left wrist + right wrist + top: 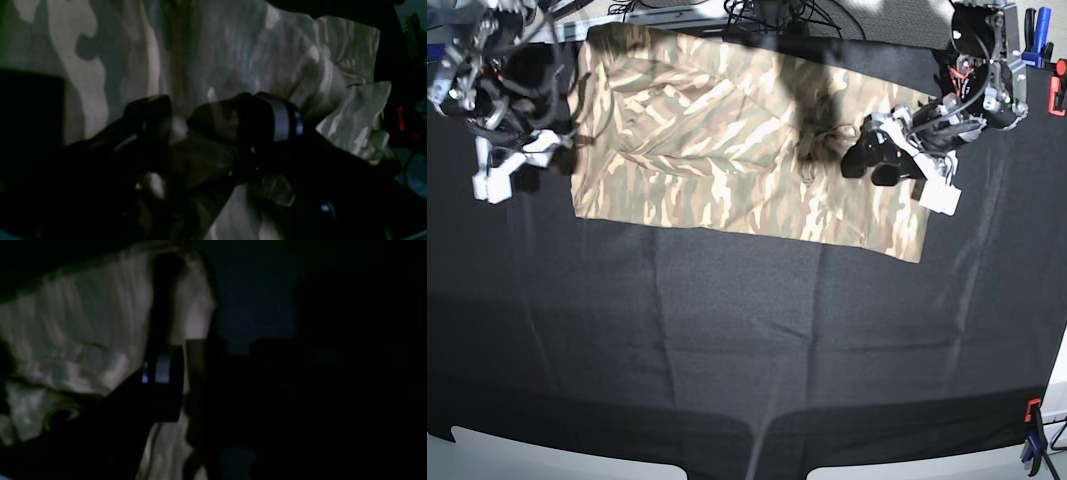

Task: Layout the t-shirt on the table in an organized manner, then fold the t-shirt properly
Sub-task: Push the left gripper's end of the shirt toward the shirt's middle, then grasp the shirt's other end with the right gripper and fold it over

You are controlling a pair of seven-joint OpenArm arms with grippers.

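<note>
Camouflage t-shirt (727, 150) (spread flat) between both tools, on table (727, 340)

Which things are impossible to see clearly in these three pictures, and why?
- Right wrist view: right half is almost black; only one finger of the right gripper shows, so its grip is unclear.
- Left wrist view: the left gripper shadows the t-shirt beneath.
- Base view: the table is cut off at the top and left.
</note>
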